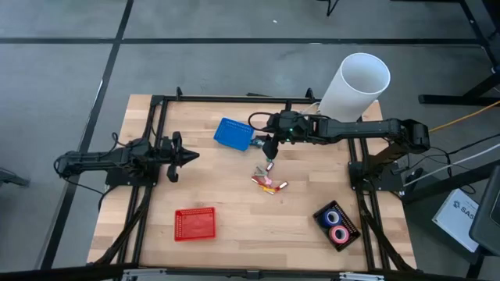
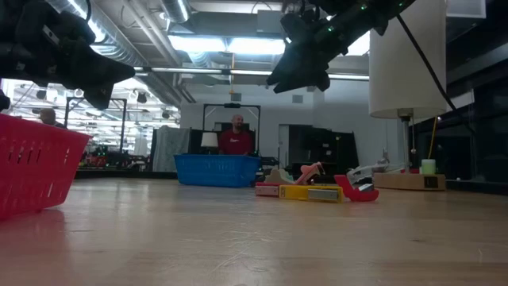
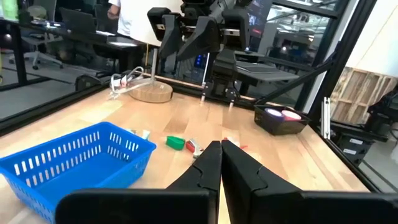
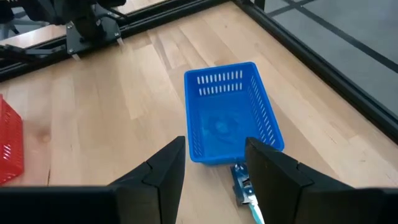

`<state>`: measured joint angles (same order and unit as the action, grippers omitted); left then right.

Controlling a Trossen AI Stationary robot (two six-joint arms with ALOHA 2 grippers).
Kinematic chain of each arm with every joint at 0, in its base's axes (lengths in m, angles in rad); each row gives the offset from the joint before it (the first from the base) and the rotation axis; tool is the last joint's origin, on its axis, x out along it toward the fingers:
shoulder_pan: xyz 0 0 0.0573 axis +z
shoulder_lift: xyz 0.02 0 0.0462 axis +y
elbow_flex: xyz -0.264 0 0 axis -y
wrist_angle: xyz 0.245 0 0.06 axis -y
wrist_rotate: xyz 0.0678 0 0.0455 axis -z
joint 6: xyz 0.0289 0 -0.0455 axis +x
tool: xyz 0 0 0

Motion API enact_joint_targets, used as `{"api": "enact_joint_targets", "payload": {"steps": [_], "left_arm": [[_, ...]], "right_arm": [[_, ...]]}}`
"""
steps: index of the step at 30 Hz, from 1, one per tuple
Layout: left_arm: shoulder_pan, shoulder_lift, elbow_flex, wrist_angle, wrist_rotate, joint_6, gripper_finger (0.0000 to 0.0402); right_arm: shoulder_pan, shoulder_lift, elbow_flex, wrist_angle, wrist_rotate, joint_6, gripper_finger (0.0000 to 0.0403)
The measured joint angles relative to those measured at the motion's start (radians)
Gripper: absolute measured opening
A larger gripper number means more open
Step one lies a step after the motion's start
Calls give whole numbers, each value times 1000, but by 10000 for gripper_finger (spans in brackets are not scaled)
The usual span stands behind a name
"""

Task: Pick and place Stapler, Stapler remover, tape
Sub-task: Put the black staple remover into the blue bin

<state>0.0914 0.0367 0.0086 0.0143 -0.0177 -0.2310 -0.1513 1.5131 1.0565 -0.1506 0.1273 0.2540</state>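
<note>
My right gripper (image 4: 214, 165) is open and empty. It hangs well above the table (image 2: 300, 75), beside the near right corner of the blue basket (image 1: 233, 133). A small green and silvery piece (image 4: 244, 186) lies on the table under it. A pile of small pink, yellow and red items (image 1: 266, 182), a stapler among them, lies nearer the front; it also shows in the low view (image 2: 313, 191). Blue and pink tape rolls (image 1: 337, 225) sit in a black tray. My left gripper (image 1: 190, 155) is shut and empty at the table's left, and its fingers show closed in its own wrist view (image 3: 221, 158).
A red basket (image 1: 195, 224) stands at the near left. A white cylinder (image 1: 355, 84) stands at the far right corner. Black frame rails (image 1: 156, 109) run along the table's left, far and right sides. Bare wood lies between the red basket and the pile.
</note>
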Motion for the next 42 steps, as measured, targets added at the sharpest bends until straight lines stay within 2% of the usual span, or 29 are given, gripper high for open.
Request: {"api": "enact_joint_targets", "payload": {"steps": [10, 16, 23, 42], "left_arm": [[0, 32, 0, -1, 12, -32, 6], [0, 32, 0, -2, 12, 45, 2], [0, 32, 0, -2, 12, 150, 11], [0, 32, 0, 11, -8, 141, 11]], "right_arm": [[0, 0, 0, -164, -17, -55, 169], [0, 0, 0, -249, -16, -57, 169], [-2, 0, 0, -270, -16, -91, 169], [-2, 0, 0, -303, -16, -113, 169]]}}
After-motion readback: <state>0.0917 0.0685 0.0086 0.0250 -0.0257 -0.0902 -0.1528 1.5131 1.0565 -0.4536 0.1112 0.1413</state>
